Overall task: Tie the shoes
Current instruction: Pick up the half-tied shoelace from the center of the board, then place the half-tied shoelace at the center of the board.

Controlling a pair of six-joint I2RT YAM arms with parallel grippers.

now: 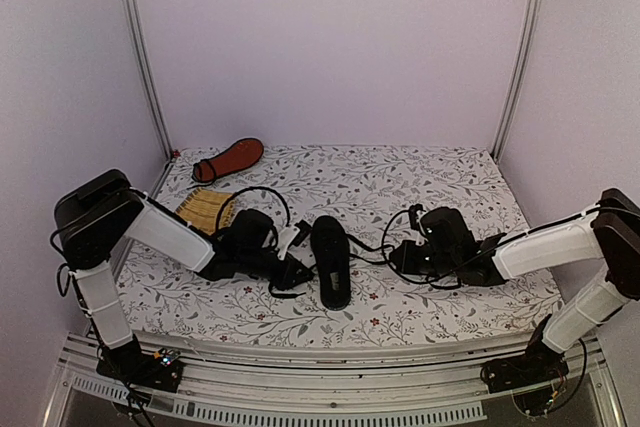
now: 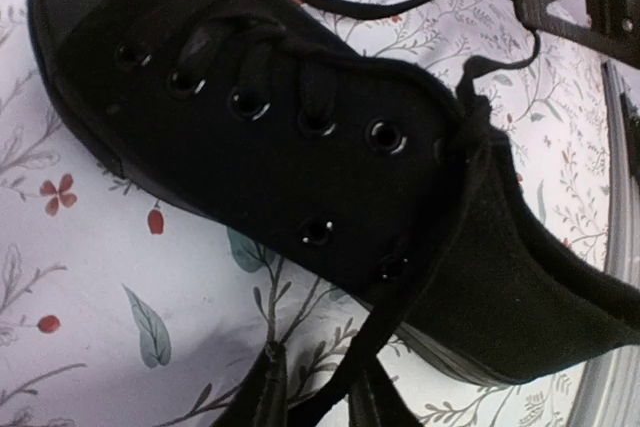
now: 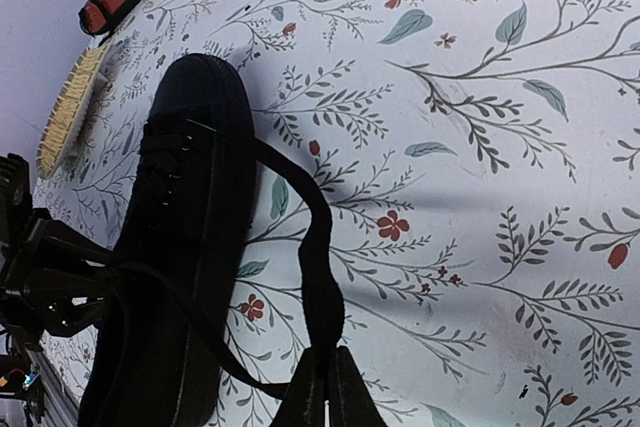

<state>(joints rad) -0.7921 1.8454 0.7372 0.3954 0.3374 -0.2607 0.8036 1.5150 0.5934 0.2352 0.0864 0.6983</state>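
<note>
One black shoe (image 1: 330, 259) lies in the middle of the table between my grippers, toe toward the back. It fills the left wrist view as the same shoe (image 2: 300, 147), laces loose. My left gripper (image 2: 320, 402) stands at its side with the jaws apart, and a black lace (image 2: 400, 287) runs down from an eyelet through the gap. My right gripper (image 3: 322, 387) is shut on the other lace (image 3: 318, 257), which curves back to the shoe (image 3: 170, 247). The second shoe (image 1: 230, 159) lies sole-up at the back left.
A yellow woven mat (image 1: 205, 209) lies behind my left arm, next to the left wall rail (image 1: 145, 67). The floral table cloth (image 1: 420, 187) covers the table. A metal rail (image 1: 330, 362) runs along the near edge.
</note>
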